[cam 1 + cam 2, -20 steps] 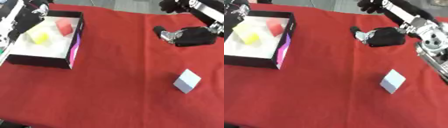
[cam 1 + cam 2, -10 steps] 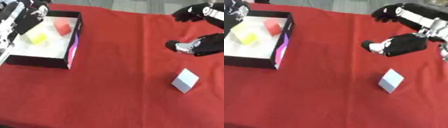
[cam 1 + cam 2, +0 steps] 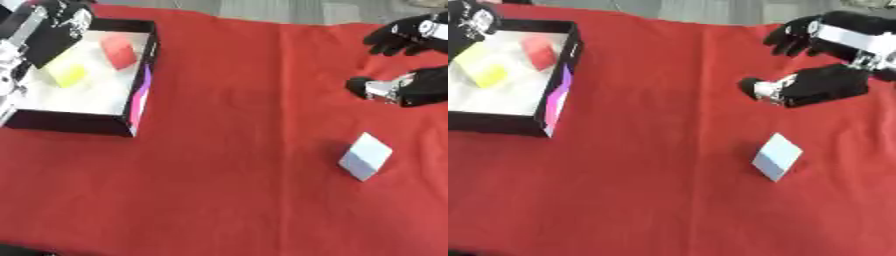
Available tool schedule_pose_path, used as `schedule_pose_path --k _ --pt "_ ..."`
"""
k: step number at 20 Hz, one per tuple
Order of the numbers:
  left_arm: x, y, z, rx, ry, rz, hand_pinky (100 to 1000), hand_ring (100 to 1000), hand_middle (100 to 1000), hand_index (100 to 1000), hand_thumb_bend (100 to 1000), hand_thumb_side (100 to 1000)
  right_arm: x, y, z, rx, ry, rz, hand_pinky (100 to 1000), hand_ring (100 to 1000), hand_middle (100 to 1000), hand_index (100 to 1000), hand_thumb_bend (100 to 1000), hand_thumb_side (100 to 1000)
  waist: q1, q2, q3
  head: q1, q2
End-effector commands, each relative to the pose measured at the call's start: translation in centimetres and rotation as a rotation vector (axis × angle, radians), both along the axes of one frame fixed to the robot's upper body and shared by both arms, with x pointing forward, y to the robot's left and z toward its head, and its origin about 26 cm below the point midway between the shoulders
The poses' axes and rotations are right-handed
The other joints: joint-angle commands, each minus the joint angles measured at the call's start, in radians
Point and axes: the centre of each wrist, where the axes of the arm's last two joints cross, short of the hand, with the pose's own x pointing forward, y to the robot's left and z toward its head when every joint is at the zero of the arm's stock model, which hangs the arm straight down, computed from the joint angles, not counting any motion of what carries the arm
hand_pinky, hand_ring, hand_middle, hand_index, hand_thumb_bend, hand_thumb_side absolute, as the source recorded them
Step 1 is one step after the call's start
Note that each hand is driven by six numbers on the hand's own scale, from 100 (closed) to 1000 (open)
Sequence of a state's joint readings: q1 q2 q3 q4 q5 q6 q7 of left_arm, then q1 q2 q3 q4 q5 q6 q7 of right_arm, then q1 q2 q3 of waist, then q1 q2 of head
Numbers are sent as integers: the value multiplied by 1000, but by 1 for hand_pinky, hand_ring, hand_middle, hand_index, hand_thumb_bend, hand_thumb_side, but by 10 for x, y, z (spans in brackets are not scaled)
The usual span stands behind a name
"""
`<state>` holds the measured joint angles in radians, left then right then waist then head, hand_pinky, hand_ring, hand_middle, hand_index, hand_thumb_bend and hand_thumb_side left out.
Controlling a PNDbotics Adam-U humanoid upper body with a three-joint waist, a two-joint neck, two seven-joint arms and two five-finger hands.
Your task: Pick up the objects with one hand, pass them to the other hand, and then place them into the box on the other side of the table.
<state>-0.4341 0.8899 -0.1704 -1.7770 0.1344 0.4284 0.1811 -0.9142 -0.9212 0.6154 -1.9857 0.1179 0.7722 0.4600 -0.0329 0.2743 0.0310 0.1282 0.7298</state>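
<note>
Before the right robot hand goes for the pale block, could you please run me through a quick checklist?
1. Pale block free on the red cloth, nothing touching it: ok.
2. Right robot hand holding nothing: ok.
3. Right robot hand over the block: not ok, it sits farther back.
4. Box has bare floor beside the red block and yellow block: ok.
5. Left robot hand ready to receive: cannot tell.

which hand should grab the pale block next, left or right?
Right, probably. The right hand hovers over the red cloth just beyond the pale block, on the same side of the table. The left hand is far across, above the box holding the yellow and red pieces.
</note>
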Motion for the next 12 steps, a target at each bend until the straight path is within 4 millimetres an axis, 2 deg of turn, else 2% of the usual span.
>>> schedule_pose_path --k 1,5,12 --pt "-3 5 12 12 -28 10 804 752 689 778 100 836 -4 -1 5 -6 16 -55 896 858 778 885 408 528 -14 -36 -4 -12 12" --pt "-3 4 11 5 -27 13 805 751 686 776 100 838 -4 2 1 23 61 -91 896 852 769 878 476 472 -18 -38 -13 -24 20" --pt "-3 3 10 10 -20 10 804 751 684 775 100 836 -2 -1 -16 16 126 -111 897 854 770 877 539 461 -24 -42 -19 -41 25"
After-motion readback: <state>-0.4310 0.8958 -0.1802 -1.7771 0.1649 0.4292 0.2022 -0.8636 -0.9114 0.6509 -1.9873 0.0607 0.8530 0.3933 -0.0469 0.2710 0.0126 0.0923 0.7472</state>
